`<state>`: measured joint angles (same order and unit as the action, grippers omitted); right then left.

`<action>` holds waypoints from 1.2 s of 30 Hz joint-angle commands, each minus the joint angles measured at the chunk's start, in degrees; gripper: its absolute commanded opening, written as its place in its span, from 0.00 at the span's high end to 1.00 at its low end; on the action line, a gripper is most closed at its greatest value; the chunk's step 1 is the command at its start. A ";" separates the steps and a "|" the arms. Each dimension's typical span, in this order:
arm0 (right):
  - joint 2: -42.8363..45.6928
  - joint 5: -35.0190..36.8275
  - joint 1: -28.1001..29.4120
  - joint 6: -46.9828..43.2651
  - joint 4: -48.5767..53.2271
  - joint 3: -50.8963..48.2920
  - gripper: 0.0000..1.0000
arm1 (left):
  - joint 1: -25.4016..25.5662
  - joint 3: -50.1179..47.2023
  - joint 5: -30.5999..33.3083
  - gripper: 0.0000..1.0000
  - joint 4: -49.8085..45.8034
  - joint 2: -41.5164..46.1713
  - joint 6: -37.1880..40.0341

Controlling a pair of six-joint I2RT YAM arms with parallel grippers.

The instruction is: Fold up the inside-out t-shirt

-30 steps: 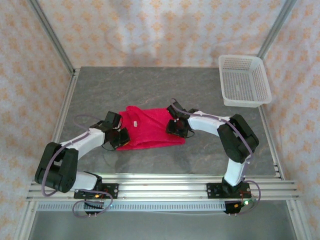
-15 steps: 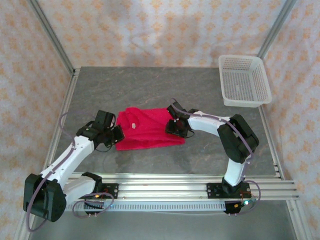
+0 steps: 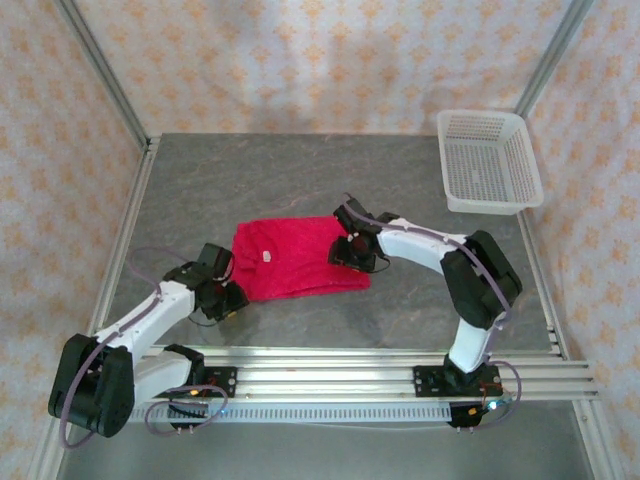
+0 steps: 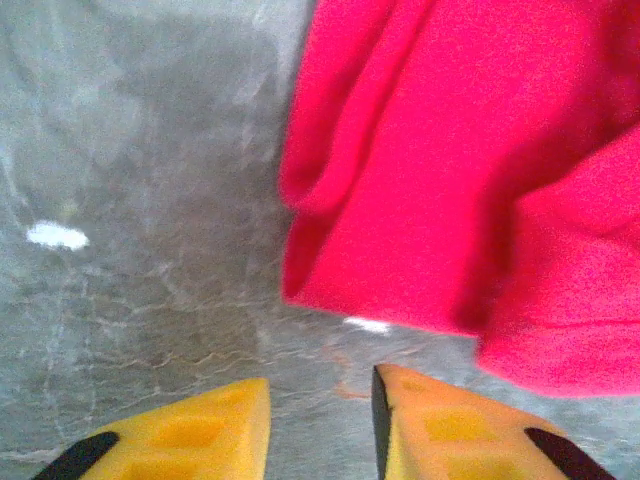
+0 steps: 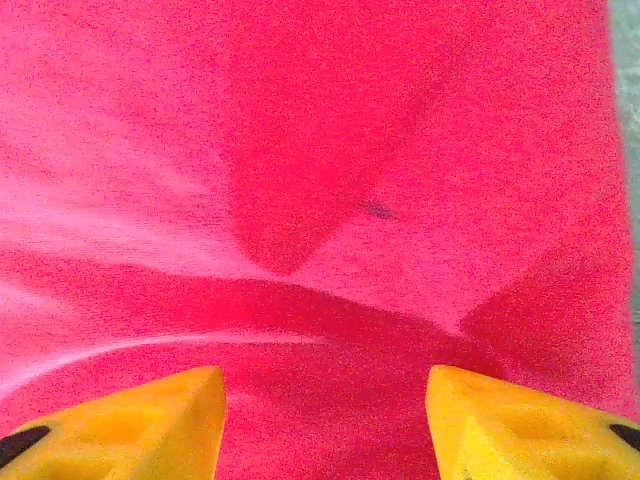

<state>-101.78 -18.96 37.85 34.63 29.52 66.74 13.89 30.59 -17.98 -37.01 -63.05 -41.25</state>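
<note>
Grey marbled table (image 3: 300,170) below us in the top view, orange-flowered curtains (image 3: 300,60) all round, and a white basket (image 3: 490,160) sitting at the far right corner. Mid-table we have the shirt (image 3: 290,265): bright red and gathered into a rough rectangle, longer side to side than front to back. Its small white tag (image 3: 268,256) shows on the upper face towards the left. The near edge runs a little ragged and slopes up to the right. The left gripper (image 3: 226,298) sits low on the table just off the shirt's near left corner. The right gripper (image 3: 350,258) is over the shirt's right end, on top of the cloth.

Over to the left wrist. We see two yellow fingers (image 4: 215,430) parted at the bottom of the frame, with only bare table between them, so that tool is let go and grasping nothing. The shirt's edge lies just ahead and to the right. It is soft and thick, rolled into rounded folds with dark creases, one lobe overlapping another.

Now the right wrist. We get red cloth from edge to edge, with a darker triangular flap lying on top and a shadowed crease curving beneath it. A thin strip of table shows at the far right. The yellow fingers stand wide apart above the fabric, and we see no cloth pinched between them, so this one is released too.
</note>
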 commanded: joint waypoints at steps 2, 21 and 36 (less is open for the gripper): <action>-0.04 -1.03 -0.54 -1.89 1.20 5.65 0.45 | 0.06 8.23 4.80 0.63 -3.62 0.98 0.48; -7.33 2.10 -8.67 -3.32 2.23 -1.80 0.56 | 9.82 35.30 5.66 0.67 2.10 -39.61 7.15; 21.21 7.49 -2.34 0.80 -2.70 -14.53 0.55 | 6.24 70.80 6.34 0.61 -14.69 -50.68 17.09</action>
<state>-78.91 -15.86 37.98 38.44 26.55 49.39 19.97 100.16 -12.40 -45.65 -118.63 -25.56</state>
